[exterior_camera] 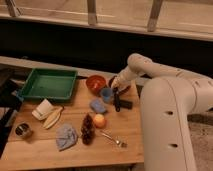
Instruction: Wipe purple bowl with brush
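Observation:
The purple bowl (pixel 125 88) sits at the table's far right edge, next to the orange-red bowl (pixel 95 83), and is mostly hidden behind my arm. The black brush (pixel 120 103) is just in front of it, its blocky head to the right. My gripper (pixel 116 90) reaches down from the white arm, above the table by the brush's left end, between the purple bowl and the small blue cup (pixel 106 94). It is a little above the brush.
A green tray (pixel 49 84) stands at the back left. A blue sponge (pixel 97 106), an orange fruit (pixel 99 120), a dark grape bunch (pixel 88 129), a silver fork (pixel 114 138), a blue cloth (pixel 66 136), a white packet (pixel 43 109) and a metal cup (pixel 22 130) lie on the wooden table (pixel 75 150).

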`<control>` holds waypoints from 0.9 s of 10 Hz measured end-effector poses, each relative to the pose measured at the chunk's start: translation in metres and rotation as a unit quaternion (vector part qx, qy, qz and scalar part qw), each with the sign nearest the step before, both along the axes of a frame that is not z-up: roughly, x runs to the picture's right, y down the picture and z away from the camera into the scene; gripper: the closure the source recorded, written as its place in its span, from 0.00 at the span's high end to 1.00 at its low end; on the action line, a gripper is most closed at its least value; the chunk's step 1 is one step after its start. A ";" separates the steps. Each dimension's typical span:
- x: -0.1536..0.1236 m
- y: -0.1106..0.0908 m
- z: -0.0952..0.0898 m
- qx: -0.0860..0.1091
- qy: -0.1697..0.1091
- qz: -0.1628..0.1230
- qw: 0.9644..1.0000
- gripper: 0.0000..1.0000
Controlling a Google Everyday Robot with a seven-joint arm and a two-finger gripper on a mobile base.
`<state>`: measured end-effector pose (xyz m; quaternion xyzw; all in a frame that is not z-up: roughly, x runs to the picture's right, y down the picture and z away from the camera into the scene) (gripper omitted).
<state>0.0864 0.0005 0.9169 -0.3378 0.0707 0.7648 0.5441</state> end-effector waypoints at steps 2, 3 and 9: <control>0.013 0.012 -0.002 -0.013 0.007 0.005 1.000 0.00; 0.024 0.016 -0.004 -0.017 0.018 0.012 1.000 0.00; 0.021 -0.012 0.007 0.001 0.034 0.014 0.999 0.00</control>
